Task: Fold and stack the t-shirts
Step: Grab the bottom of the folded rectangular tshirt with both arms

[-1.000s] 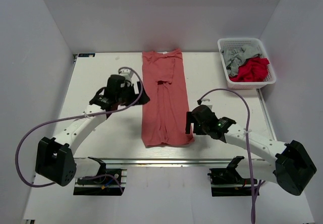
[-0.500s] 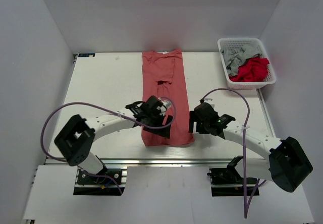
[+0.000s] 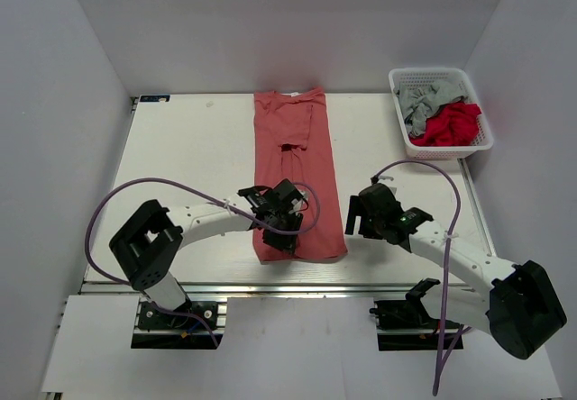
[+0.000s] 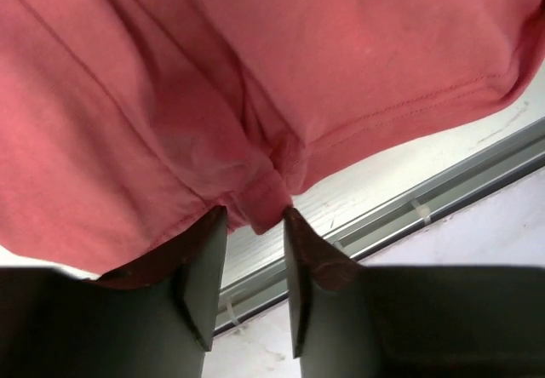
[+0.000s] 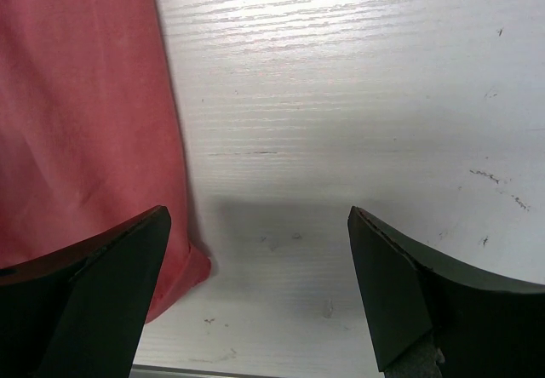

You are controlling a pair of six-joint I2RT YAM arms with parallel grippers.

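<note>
A salmon-red t-shirt [image 3: 293,175] lies on the white table, folded into a long strip running from the back to the front edge. My left gripper [image 3: 281,238] is at its near hem. In the left wrist view the narrow jaws [image 4: 255,216] pinch a bunched fold of that hem, and the t-shirt [image 4: 255,97] touches both fingertips. My right gripper [image 3: 354,218] stands wide open over bare table, just right of the shirt's near right corner. In the right wrist view the gripper [image 5: 260,216] holds nothing and the t-shirt [image 5: 77,123] edge lies by its left finger.
A white basket [image 3: 439,73] at the back right holds a grey garment [image 3: 422,100] and a bright red one [image 3: 448,122]. The table's metal front rail [image 4: 409,199] runs just beyond the hem. White walls close in the left, back and right sides.
My left arm swung from the table's left side over to the shirt's near hem, and its jaws narrowed onto the cloth. The right gripper shifted slightly right and stayed open.
</note>
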